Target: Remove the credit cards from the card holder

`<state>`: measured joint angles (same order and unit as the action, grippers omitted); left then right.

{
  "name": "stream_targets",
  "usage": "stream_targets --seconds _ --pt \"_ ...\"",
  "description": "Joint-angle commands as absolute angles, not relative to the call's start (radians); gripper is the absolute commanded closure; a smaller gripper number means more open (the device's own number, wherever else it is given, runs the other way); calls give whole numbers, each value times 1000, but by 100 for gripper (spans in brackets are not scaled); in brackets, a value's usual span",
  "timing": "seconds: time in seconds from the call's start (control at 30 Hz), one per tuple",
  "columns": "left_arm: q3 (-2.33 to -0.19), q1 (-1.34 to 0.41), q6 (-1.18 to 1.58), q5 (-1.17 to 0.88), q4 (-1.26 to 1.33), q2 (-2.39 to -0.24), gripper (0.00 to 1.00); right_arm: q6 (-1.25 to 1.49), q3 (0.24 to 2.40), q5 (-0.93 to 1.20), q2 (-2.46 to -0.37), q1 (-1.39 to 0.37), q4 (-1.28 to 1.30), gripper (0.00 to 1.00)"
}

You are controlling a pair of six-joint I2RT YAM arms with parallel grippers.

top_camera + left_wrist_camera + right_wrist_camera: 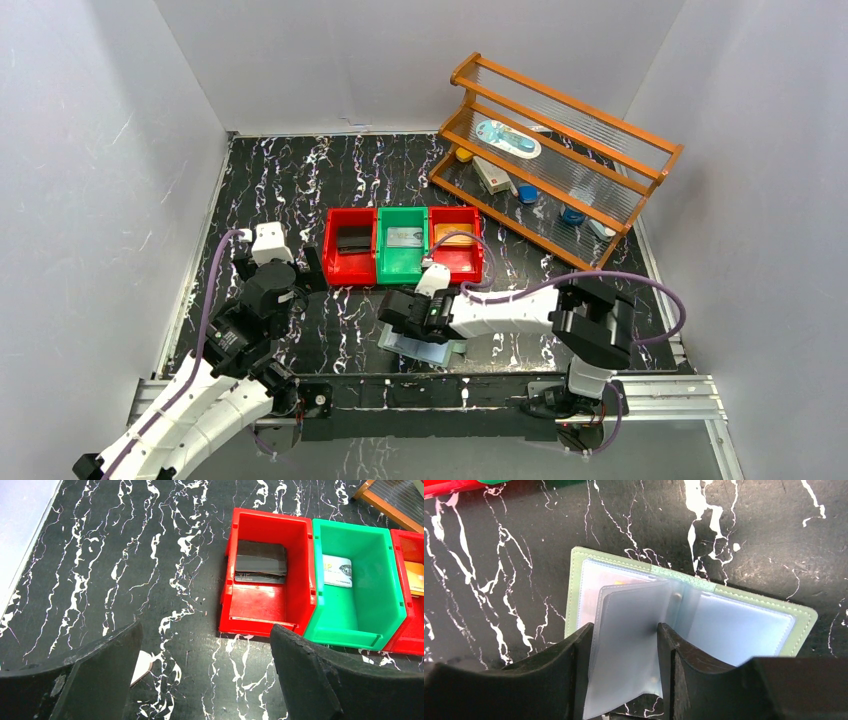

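The sage-green card holder lies open on the black marble table near the front edge. Its pale blue clear sleeves stand up between the fingers of my right gripper, which press on both sides of them. Something faintly orange shows through the left pocket. A dark credit card lies in the left red bin, a silvery one in the green bin, and a tan-gold one in the right red bin. My left gripper hangs open and empty over the table to the left of the left red bin.
The red, green and red bins stand in a row mid-table. A wooden rack with small items stands at the back right. A small pinkish-white clip lies by my left finger. White walls enclose the table.
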<state>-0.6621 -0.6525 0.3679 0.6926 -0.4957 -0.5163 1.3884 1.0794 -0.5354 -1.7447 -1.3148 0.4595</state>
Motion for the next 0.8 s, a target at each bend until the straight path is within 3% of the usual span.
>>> stream_targets --seconds 0.0,0.77 --pt "-660 -652 374 711 -497 -520 2 1395 1016 -526 -1658 -1321 349 45" --pt "-658 -652 373 708 -495 -520 2 1420 885 -533 -1518 -1319 314 52"
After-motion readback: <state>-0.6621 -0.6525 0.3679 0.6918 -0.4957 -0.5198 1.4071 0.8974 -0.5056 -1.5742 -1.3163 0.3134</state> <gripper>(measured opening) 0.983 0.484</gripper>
